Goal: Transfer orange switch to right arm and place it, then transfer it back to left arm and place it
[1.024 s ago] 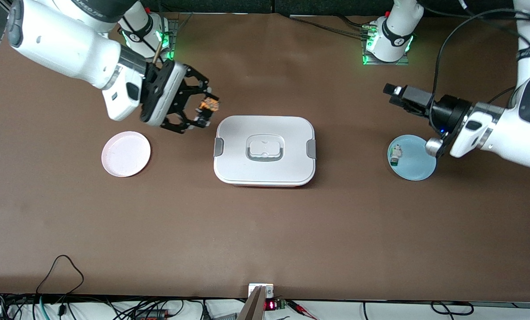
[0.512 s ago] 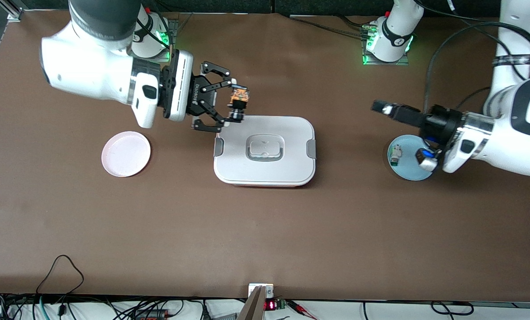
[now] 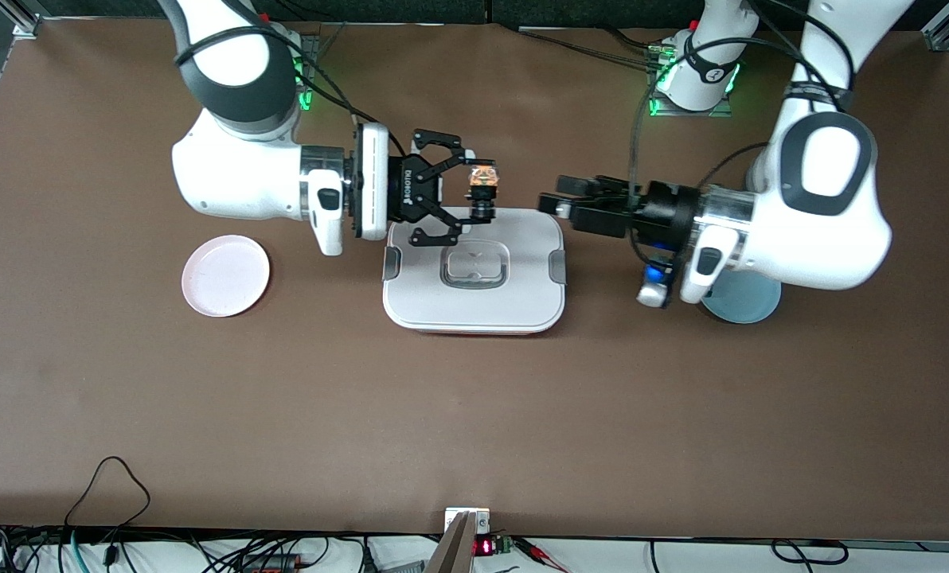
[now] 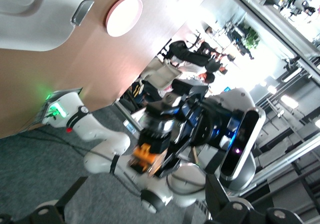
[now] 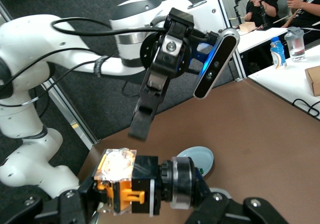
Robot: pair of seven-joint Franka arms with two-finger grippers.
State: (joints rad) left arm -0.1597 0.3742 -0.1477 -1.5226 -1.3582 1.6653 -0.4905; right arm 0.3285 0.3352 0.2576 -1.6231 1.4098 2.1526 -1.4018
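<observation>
A pink plate [image 3: 225,275] lies on the surface toward the right arm's end. The right gripper [image 3: 474,196] clamps the orange switch [image 3: 482,178] over the box [image 3: 474,306] edge nearest the bases. The left gripper [image 3: 558,198], fingers spread wide, hangs over the box's corner, just beside the switch. A blue plate [image 3: 749,306] lies under the left arm.
</observation>
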